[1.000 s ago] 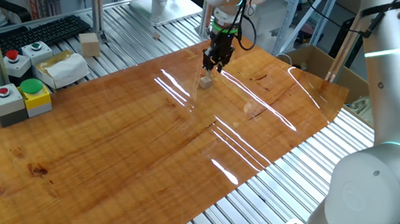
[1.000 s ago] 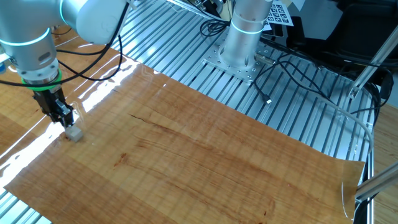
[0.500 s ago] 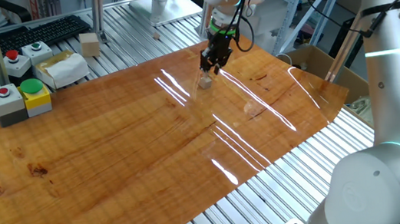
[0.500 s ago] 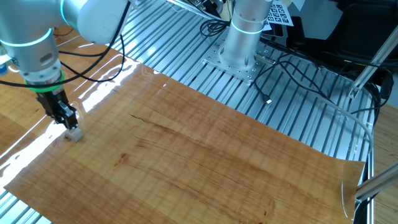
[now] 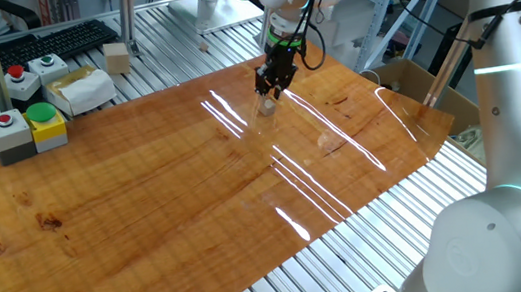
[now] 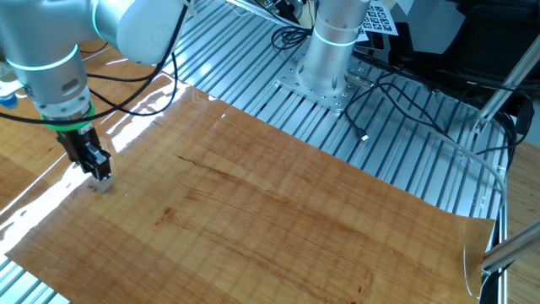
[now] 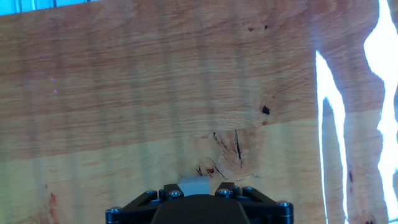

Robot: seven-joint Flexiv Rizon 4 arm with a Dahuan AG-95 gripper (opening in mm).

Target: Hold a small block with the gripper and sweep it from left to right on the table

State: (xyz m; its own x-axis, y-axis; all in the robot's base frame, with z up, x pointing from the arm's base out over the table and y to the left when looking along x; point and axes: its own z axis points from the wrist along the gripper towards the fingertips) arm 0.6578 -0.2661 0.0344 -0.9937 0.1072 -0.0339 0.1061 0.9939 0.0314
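The small block is a tiny pale cube that rests on the table near its far edge. It also shows in the other fixed view and at the bottom of the hand view. The gripper, black with a green ring, hangs straight over the block, fingertips just above it. In the hand view the block lies in the gap between the two fingers. The jaws stand a little apart and hold nothing. The fingertips themselves are hidden in the hand view.
Button boxes and a white box stand at the table's far left. A larger pale wooden block sits on the aluminium slats behind. A cardboard box lies past the table's right end. The arm's base and cables stand on the slats.
The gripper has moved only slightly sideways, and was already near the block before. The block has not moved.
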